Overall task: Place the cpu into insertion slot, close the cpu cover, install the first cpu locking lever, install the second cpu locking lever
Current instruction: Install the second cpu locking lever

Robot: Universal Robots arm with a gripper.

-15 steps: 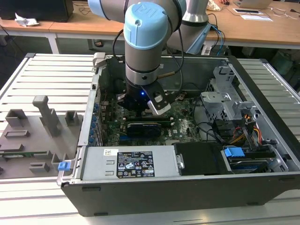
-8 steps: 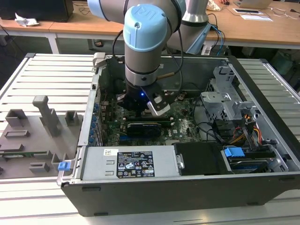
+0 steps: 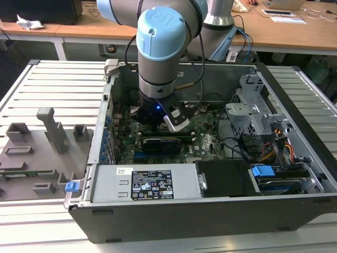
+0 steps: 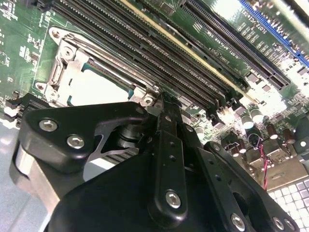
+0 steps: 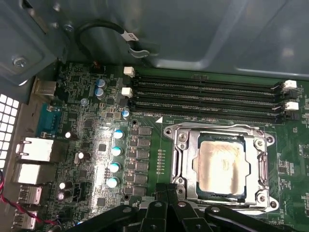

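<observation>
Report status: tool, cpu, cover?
Tool low at the socket frame's edge. Cpu seated in insertion slot. Cpu cover down over it. Nothing in the way.

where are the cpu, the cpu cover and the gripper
cpu (image 5: pixel 223 166): first wrist view, middle of its silver top.
cpu cover (image 5: pixel 190 162): first wrist view, one side bar of the metal frame.
gripper (image 5: pixel 166 195): first wrist view, at the black fingertips.

A slatted table (image 3: pixel 47 79) carried an open computer case (image 3: pixel 210 205); a grey fixture tray (image 3: pixel 37 153) lay at the exterior view's left.
</observation>
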